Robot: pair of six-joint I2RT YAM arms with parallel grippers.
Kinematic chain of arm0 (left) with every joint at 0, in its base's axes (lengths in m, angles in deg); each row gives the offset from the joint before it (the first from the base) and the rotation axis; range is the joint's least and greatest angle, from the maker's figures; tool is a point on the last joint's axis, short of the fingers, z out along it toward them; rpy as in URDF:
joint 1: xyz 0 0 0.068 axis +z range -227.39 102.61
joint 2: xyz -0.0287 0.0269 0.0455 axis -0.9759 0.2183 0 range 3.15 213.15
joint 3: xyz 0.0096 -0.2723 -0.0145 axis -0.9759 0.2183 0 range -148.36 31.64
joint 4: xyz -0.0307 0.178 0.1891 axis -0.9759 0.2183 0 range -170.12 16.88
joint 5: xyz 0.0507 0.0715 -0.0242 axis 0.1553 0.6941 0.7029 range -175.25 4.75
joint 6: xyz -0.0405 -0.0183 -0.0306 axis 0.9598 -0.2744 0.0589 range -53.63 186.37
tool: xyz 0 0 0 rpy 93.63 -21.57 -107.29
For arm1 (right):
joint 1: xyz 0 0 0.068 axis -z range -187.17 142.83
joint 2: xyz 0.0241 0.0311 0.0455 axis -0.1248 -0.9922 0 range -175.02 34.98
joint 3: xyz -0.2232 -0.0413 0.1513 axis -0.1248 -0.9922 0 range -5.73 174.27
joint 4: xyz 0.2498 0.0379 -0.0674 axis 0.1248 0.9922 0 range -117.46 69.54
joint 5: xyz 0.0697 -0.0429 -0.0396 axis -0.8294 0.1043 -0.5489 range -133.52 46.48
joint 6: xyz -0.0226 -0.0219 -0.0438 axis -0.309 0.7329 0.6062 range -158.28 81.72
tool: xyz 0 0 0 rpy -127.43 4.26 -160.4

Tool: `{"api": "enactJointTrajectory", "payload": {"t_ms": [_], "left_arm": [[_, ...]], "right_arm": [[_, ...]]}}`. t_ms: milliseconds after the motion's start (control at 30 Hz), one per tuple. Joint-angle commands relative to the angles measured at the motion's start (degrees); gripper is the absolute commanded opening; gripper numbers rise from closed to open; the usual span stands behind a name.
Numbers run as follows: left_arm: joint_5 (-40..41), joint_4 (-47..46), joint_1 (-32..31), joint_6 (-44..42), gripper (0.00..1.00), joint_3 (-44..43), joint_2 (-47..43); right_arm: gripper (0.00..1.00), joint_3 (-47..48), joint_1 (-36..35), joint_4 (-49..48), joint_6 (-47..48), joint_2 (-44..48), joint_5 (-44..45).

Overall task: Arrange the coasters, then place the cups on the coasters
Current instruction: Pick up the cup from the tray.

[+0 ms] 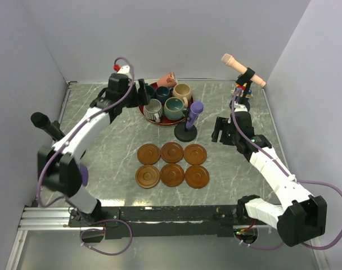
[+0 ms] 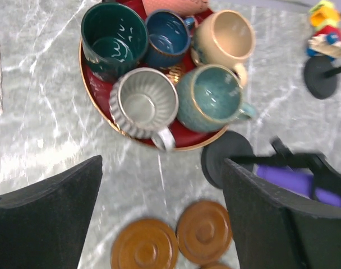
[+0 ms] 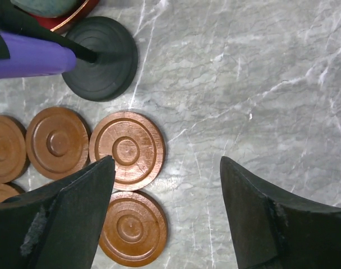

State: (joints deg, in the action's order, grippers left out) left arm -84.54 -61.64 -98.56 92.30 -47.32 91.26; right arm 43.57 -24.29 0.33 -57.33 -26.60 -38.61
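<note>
Your left claw [image 2: 162, 165] and right claw [image 3: 167, 162] both hang released, empty. The cups [image 2: 145, 103] crowd the red plate [image 2: 190, 137], so reaching for one risks knocking its neighbours.

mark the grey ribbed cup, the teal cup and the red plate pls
grey ribbed cup [image 2: 141, 103]: left wrist view, inside floor.
teal cup [image 2: 211, 93]: left wrist view, interior.
red plate [image 2: 190, 140]: left wrist view, bare strip below teal cup.

The pink cup [image 2: 173, 5] is cut by the left wrist view's top edge, and the purple microphone [image 2: 288, 178] is blurred.
</note>
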Motion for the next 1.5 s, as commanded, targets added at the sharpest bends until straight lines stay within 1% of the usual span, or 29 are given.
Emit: {"api": "enactJointTrajectory", "payload": {"t_ms": [0, 67, 267, 300, 433, 567, 667, 733, 900, 1033, 1067, 1167, 1233, 1467], "left_arm": [[-0.9, 4.2, 1.4, -2.7, 0.84, -8.5, 9.2], [-0.9, 5.7, 1.6, -3.1, 0.8, -12.8, 14.3], [-0.9, 7.4, 1.7, -3.5, 0.7, -19.5, 24.3], [1.0, 7.8, 1.6, -3.6, 0.69, -20.5, 25.9], [3.1, 9.2, 1.6, -4.3, 0.66, -23.8, 30.9], [4.5, 10.2, 1.7, -4.8, 0.59, -26.1, 34.4], [3.0, 8.9, 1.5, -4.9, 0.54, -25.3, 34.5], [2.5, 8.2, 1.5, -4.7, 0.48, -24.8, 34.4], [1.4, 7.7, 1.3, -4.9, 0.4, -24.9, 35.1], [2.7, 8.9, 1.1, -6.2, 0.24, -26.5, 36.7], [3.2, 9.1, 1.1, -6.5, 0.18, -26.7, 36.9], [4.6, 8.3, 1.1, -6.7, 0.06, -26.5, 36.2], [5.4, 7.6, 1.0, -6.9, 0.01, -26.5, 35.3], [4.1, 5.1, 1.0, -8.7, 0.01, -26.6, 31.3]], "right_arm": [[0.81, 1.4, 3.1, -2.7, 1.8, 0.5, -7.0], [0.8, 1.6, 3.8, -2.8, 2.0, 0.6, -8.0], [0.78, 1.7, 4.5, -3.3, 3.1, 0.1, -9.4], [0.77, 1.6, 4.6, -3.4, 3.3, -0.1, -9.7], [0.77, 0.7, 5.0, -4.1, 3.6, -0.6, -10.7], [0.77, 0.3, 5.2, -4.5, 3.6, -1.1, -11.8], [0.76, 0.1, 5.3, -4.8, 3.5, -1.3, -11.8], [0.76, -0.1, 5.3, -5.0, 3.7, -1.5, -11.8], [0.76, -0.1, 5.4, -5.3, 3.6, -2.2, -12.4], [0.76, -0.5, 5.4, -5.4, 3.3, -2.1, -12.6], [0.76, -0.7, 5.4, -5.5, 3.3, -2.0, -12.6], [0.76, -1.0, 5.4, -5.6, 3.2, -1.5, -12.8], [0.76, -1.0, 5.5, -5.4, 3.2, -1.3, -12.7], [0.76, -0.9, 5.4, -4.5, 3.2, -0.1, -12.5]]}}
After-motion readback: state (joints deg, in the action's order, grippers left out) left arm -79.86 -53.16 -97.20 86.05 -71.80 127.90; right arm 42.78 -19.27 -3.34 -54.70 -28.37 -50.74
